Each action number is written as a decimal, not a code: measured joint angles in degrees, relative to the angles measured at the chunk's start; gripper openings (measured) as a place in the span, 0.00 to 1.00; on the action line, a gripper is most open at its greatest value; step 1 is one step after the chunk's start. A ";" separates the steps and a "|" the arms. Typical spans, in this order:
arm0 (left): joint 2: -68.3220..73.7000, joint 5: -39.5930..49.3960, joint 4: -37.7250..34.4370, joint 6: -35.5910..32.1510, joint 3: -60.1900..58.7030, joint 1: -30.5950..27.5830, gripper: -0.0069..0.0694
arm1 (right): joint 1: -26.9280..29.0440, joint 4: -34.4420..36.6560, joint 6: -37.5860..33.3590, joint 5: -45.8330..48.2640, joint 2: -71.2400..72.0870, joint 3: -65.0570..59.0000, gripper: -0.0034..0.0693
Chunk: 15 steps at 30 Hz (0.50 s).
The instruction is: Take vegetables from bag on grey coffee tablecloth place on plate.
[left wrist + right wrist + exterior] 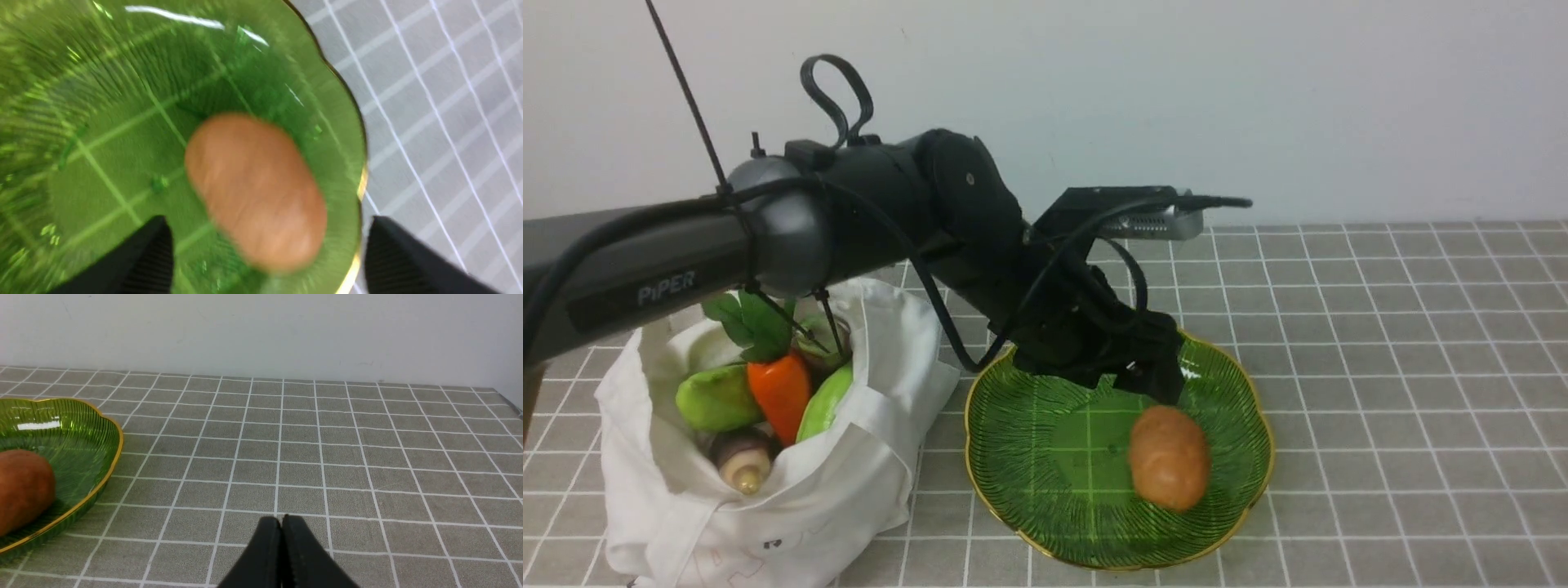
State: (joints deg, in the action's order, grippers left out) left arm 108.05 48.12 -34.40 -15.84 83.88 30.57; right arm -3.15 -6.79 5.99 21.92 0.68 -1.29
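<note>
The brown-orange potato [1169, 457] lies loose on the green glass plate [1021, 445]. My left gripper [1147, 384] hangs just above and behind it, open and empty; in the left wrist view its fingers [149, 261] stand wide on either side of the potato [255, 190]. The white bag [792, 506] stands left of the plate, holding the orange carrot [780, 396], a light green piece [717, 398] and others. My right gripper [282, 522] is shut and empty over the grey tablecloth [327, 457], right of the plate [88, 457].
A pale wall runs along the table's far edge. The left arm's links stretch over the bag and the plate's back rim. The tablecloth's right edge shows at the far right of the right wrist view.
</note>
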 joint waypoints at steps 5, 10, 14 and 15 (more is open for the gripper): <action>-6.66 11.05 5.13 3.04 4.50 -5.55 0.26 | 0.00 0.00 0.00 0.00 0.00 0.00 0.03; -20.16 13.64 8.49 3.04 5.06 -12.14 0.09 | 0.00 0.00 0.00 0.00 0.00 0.00 0.03; -32.06 13.54 10.41 3.09 3.70 -15.65 0.08 | 0.00 0.00 0.00 0.00 0.00 0.00 0.03; -34.78 13.30 10.99 3.22 2.82 -16.06 0.08 | 0.00 0.00 0.00 0.00 0.00 0.00 0.03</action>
State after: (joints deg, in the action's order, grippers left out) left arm 73.27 61.42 -23.40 -12.62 86.70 14.51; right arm -3.15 -6.79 5.99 21.92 0.68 -1.29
